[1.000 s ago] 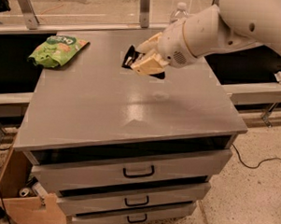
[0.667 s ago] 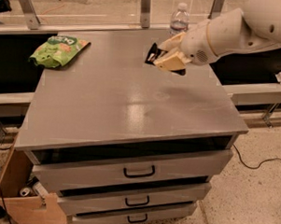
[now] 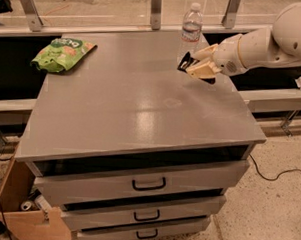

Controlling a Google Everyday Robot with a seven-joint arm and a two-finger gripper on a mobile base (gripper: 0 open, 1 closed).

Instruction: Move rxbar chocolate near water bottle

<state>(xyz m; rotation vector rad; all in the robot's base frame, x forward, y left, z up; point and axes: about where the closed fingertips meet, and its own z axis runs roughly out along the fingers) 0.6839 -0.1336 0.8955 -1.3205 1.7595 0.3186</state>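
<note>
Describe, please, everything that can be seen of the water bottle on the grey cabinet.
The water bottle is tall, of clear plastic, with a white cap and a pale label band. It stands upright at the far right of the grey cabinet top. Its base is hidden by the pincer, which is shut on the rxbar chocolate just in front of it. Whether they touch the bottle cannot be told.

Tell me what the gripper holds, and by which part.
The gripper, beside the water bottle, holds the chocolate bar around its middle; dark ends stick out.
</note>
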